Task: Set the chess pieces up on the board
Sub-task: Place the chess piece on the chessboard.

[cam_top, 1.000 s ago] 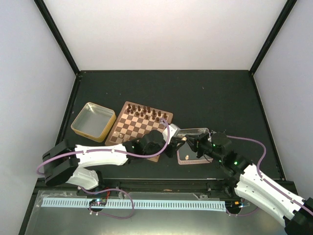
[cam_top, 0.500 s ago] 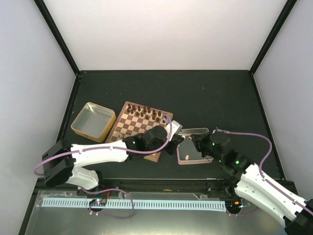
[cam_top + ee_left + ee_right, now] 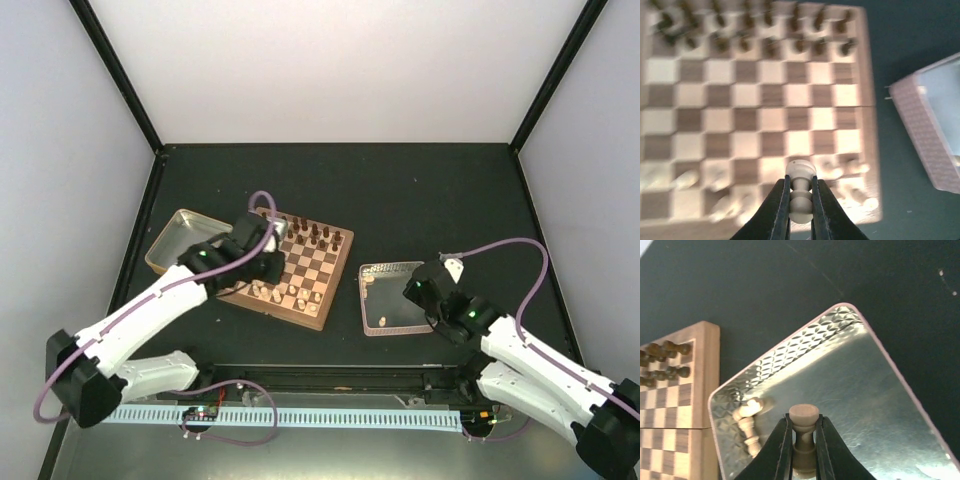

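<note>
Pawn (image 3: pixel 800 172), pale, is pinched between the jaws of the left gripper (image 3: pixel 800 186), its round head poking out just past the tips. It hangs over the near rows of the board (image 3: pixel 760 115); I can't tell whether its base touches a square. The right gripper (image 3: pixel 803 427) has its jaws pressed on a second pawn (image 3: pixel 804 414) in the same way, neck between the tips and head clear of them. That one is over the tray (image 3: pixel 880 370), whether lifted or standing I can't tell.

In the tray lie a few loose pale pieces (image 3: pixel 750 424), one close to the wall nearest the board and just left of the held one. The tin (image 3: pixel 165 245) sits just left of the board, with the left arm crossing its near corner.

From above, the left gripper (image 3: pixel 262 265) is over the board's left side and the right gripper (image 3: pixel 420 290) is at the tray's right edge, the two arms well apart. That view shows the dark pieces (image 3: pixel 310 235) ranked along the far rows and the pale pieces (image 3: pixel 290 295) gathered on the near rows. It is too coarse to show either grip. The left wrist view shows the pale men only as blurs under the fingers. The right wrist view catches just a corner of the board, with a few dark men.
</note>
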`<control>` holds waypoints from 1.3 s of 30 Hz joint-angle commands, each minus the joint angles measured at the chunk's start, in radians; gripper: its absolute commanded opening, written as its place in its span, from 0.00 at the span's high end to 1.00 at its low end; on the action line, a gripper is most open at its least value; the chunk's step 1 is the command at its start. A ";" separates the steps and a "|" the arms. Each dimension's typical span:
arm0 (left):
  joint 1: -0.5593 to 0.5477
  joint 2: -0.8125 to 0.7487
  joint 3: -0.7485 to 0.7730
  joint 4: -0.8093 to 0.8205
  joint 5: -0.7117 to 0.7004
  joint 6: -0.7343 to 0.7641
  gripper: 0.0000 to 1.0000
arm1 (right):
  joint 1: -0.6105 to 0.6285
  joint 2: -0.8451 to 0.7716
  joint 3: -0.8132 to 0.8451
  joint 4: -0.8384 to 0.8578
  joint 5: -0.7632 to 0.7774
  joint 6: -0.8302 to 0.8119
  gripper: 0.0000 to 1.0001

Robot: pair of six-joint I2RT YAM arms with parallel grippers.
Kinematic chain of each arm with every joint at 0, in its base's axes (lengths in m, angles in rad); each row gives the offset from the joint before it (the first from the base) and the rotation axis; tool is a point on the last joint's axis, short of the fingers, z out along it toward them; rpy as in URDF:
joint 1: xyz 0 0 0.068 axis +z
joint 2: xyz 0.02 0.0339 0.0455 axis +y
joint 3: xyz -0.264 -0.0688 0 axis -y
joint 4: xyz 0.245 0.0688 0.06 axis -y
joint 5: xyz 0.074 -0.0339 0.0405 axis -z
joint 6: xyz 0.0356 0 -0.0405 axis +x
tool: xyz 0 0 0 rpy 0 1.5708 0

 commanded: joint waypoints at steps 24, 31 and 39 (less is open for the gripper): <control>0.488 0.123 -0.086 -0.294 0.178 0.081 0.96 | -0.004 0.047 -0.039 0.050 0.052 -0.175 0.92; 0.511 0.225 -0.089 -0.253 0.208 0.078 0.94 | -0.003 0.052 -0.043 0.065 0.052 -0.195 0.91; 0.517 0.302 -0.082 -0.227 0.154 0.058 0.86 | -0.004 0.038 -0.056 0.063 0.062 -0.198 0.90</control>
